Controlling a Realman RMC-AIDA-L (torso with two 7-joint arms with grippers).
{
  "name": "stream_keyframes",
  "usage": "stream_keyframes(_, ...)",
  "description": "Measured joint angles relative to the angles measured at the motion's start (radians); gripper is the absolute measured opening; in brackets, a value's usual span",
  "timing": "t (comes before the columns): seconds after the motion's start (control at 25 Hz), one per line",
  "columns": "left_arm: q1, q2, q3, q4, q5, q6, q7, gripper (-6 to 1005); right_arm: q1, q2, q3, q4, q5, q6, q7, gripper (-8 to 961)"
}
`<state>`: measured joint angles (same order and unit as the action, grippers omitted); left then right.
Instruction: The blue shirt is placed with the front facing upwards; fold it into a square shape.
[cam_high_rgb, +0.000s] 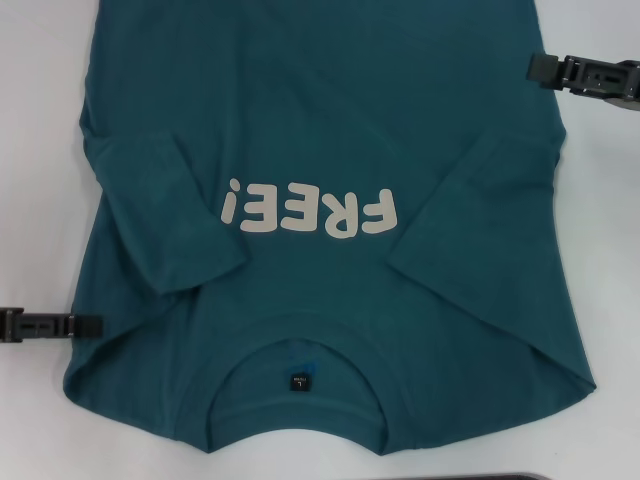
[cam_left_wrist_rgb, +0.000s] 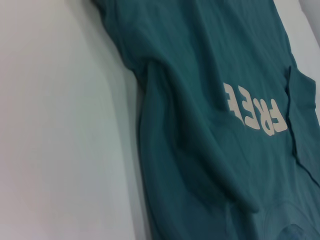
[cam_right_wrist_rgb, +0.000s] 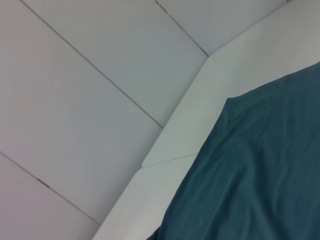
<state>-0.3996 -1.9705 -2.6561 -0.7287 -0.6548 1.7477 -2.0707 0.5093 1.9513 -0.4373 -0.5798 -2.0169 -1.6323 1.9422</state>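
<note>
While the shirt (cam_high_rgb: 330, 150) lies flat on the white surface (cam_high_rgb: 40, 200), front up, we record these items.

Shirt: teal-blue, spread across most of the head view, collar (cam_high_rgb: 300, 345) at the near edge, hem end running out of view at the far side. White "FREE!" lettering (cam_high_rgb: 310, 210) sits on the chest, reading upside down from the head camera. A small black label (cam_high_rgb: 298, 382) shows inside the neck. Both short sleeves are folded inward over the body: the left sleeve (cam_high_rgb: 165, 215) lies beside the "!" end of the lettering, the right sleeve (cam_high_rgb: 490, 230) beside the "F" end.

Left end effector (cam_high_rgb: 90, 325): black, at the shirt's left edge near the shoulder, low over the surface. We cannot tell whether it is open or closed.

Right end effector (cam_high_rgb: 540, 68): black, at the shirt's right edge, farther from the robot than the left one. We cannot tell its state either.

Right wrist view: shirt edge (cam_right_wrist_rgb: 250, 175) on the surface (cam_right_wrist_rgb: 200, 110), with tiled floor (cam_right_wrist_rgb: 90, 75) beyond.
</note>
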Motion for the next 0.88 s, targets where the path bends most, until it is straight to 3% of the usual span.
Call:
stream_keyframes(0.24, -0.023, 0.001, 0.005, 0.004, 0.012, -0.004, -0.016, 830, -0.002, -0.006, 0.001, 0.000, 0.002, -0.001, 0.006, 825)
stream_keyframes(0.88, -0.022, 0.000, 0.018, 0.009, 0.059, 0.011, -0.025, 837, -0.002, -0.011, 0.010, -0.001, 0.003, -0.002, 0.010, 825)
